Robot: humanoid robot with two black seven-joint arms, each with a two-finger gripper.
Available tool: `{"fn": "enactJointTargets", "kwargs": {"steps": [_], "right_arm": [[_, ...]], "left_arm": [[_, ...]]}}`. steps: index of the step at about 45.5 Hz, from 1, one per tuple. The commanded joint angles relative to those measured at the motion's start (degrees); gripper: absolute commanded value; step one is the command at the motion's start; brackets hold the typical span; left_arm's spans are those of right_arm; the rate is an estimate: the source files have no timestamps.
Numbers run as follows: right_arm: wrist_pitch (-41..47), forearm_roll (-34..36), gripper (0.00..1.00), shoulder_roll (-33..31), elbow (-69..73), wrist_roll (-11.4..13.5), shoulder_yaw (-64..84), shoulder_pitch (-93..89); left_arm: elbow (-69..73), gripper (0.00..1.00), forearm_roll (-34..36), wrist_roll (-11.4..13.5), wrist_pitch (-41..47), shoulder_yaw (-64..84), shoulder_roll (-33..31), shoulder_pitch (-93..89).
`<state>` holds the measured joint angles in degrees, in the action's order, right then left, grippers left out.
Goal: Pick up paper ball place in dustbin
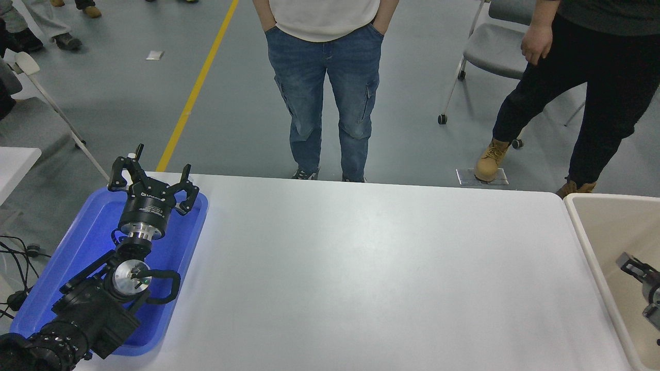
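The cream-beige dustbin [593, 226] stands against the table's right end, and only its left part is in the picture. My right gripper [643, 287] reaches in from the right edge over the bin's inside. Its fingers [631, 267] stand spread, and nothing shows between them. The paper ball is out of view. My left arm is parked at the lower left, with the left gripper [150, 178] open above the far end of the blue tray [77, 247].
The white table [361, 268] spans the middle. A person in blue jeans [325, 87] stands at the far edge, and another person in black trousers [577, 93] steps at the far right. A grey wheeled chair [495, 46] is behind them.
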<state>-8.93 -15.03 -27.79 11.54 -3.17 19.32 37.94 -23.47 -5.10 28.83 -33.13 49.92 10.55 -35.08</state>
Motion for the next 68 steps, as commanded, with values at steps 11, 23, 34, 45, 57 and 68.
{"fn": "enactJointTargets", "kwargs": {"steps": [11, 23, 34, 45, 57, 68], "right_arm": [[0.32, -0.08, 1.00, -0.95, 11.91, 0.00, -43.03, 4.86], [0.32, -0.17, 1.00, -2.18, 23.69, -1.49, -59.99, 4.60], [1.28, -0.35, 1.00, -2.18, 29.32, -16.59, -67.74, 3.81], [6.46, -0.26, 1.00, 2.03, 33.28, -21.53, -75.56, -3.48], [8.40, -0.26, 1.00, 9.33, 33.54, -21.62, -83.47, -9.63], [10.34, -0.35, 1.00, 11.26, 33.37, -21.62, -84.44, -12.01]], "left_arm": [[0.00, 1.00, 0.00, 0.00, 0.00, 0.00, 0.00, 0.01], [0.00, 1.00, 0.00, 0.00, 0.00, 0.00, 0.00, 0.01], [0.00, 1.00, 0.00, 0.00, 0.00, 0.00, 0.00, 0.01], [0.00, 1.00, 0.00, 0.00, 0.00, 0.00, 0.00, 0.01], [0.00, 1.00, 0.00, 0.00, 0.00, 0.00, 0.00, 0.01], [0.00, 1.00, 0.00, 0.00, 0.00, 0.00, 0.00, 0.01]]}}
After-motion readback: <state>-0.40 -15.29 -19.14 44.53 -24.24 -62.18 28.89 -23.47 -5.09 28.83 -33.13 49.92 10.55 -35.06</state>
